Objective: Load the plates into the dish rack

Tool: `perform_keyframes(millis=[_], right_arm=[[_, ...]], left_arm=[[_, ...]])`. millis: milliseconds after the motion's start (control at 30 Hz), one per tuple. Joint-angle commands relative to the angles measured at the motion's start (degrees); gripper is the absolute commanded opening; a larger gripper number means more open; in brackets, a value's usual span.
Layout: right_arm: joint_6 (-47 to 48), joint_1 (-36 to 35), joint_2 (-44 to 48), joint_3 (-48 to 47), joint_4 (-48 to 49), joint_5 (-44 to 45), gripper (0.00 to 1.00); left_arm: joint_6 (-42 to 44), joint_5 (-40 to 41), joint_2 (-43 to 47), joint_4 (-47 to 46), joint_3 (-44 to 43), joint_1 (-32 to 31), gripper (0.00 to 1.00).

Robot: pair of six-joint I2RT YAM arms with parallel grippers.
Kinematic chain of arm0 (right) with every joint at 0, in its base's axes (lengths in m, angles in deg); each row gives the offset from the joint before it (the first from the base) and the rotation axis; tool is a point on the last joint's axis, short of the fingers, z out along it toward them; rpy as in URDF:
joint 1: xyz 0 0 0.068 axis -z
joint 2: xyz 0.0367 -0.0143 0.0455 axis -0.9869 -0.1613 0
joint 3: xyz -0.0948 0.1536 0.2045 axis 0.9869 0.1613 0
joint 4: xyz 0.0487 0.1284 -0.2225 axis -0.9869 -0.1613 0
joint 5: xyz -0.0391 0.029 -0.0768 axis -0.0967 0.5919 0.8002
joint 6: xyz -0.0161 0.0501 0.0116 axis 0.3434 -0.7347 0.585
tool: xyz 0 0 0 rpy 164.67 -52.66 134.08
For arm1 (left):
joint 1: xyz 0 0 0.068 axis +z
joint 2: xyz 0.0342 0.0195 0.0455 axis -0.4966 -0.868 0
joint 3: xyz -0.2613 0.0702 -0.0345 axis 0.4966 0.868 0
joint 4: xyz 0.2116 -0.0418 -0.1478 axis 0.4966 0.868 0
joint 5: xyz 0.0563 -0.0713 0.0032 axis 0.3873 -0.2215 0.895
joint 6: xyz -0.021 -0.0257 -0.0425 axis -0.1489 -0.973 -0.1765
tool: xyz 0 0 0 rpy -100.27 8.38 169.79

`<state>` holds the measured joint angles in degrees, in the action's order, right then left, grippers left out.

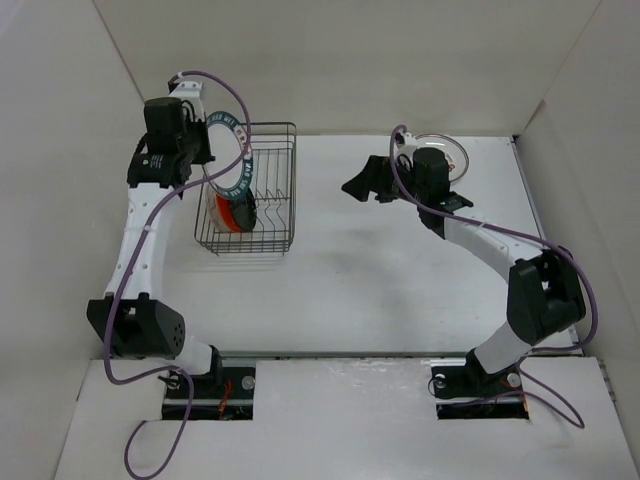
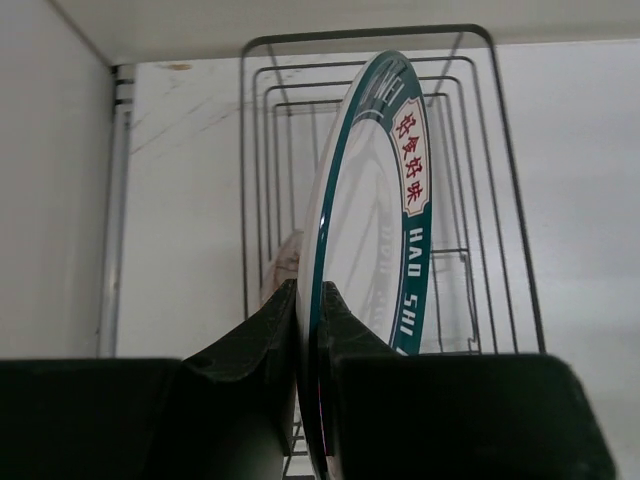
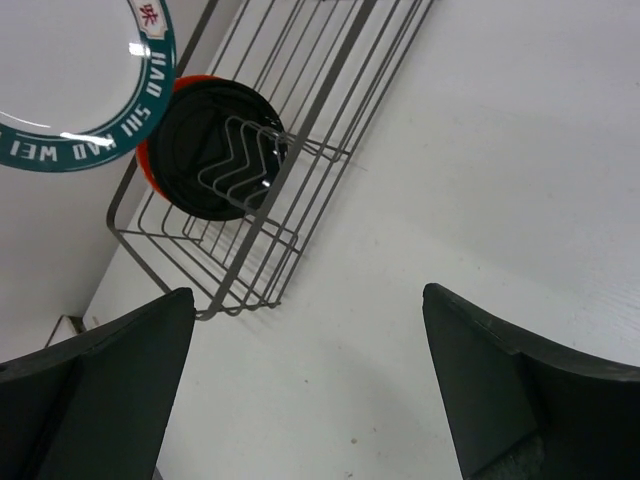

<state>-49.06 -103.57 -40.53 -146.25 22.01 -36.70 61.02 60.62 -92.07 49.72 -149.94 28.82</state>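
Above wire rack (image 1: 272, 214), left fingers (image 2: 250, 360) pinch glossy plate (image 2: 368, 235).

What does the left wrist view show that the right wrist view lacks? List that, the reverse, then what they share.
Only left wrist: the left pincer shut on the patterned plate, gripping its edge. Only right wrist: the black plate and orange plate standing in the dish rack, and the open right pincer. Both: the patterned plate and the dish rack.
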Motion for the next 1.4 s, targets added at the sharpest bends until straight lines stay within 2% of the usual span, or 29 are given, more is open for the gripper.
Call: perform_keyframes(millis=[0,433,700,933,1367], right_arm=[[1.03,0.35,2.45,-0.86,-1.33,1.47,1.00],[1.03,0.35,2.98,-0.33,-3.01,2.52,1.00],[1.03,0.35,2.98,0.72,-3.01,3.14,1.00],[1.03,1.49,2.98,1.25,-3.01,2.61,1.00],[1.55,2.55,2.45,1.78,-3.01,1.47,1.00]], left_arm=[[-1.50,14.77,2.02,-0.76,-1.34,-1.77,0.00],[-4.41,14.88,0.27,5.75,-4.24,-4.41,0.00],[-6.08,16.72,-1.40,5.75,-3.71,-8.45,0.00],[-6.60,19.88,-2.02,4.62,-2.04,-8.98,0.00],[-6.60,16.81,-4.92,4.61,-1.51,-8.98,0.00]])
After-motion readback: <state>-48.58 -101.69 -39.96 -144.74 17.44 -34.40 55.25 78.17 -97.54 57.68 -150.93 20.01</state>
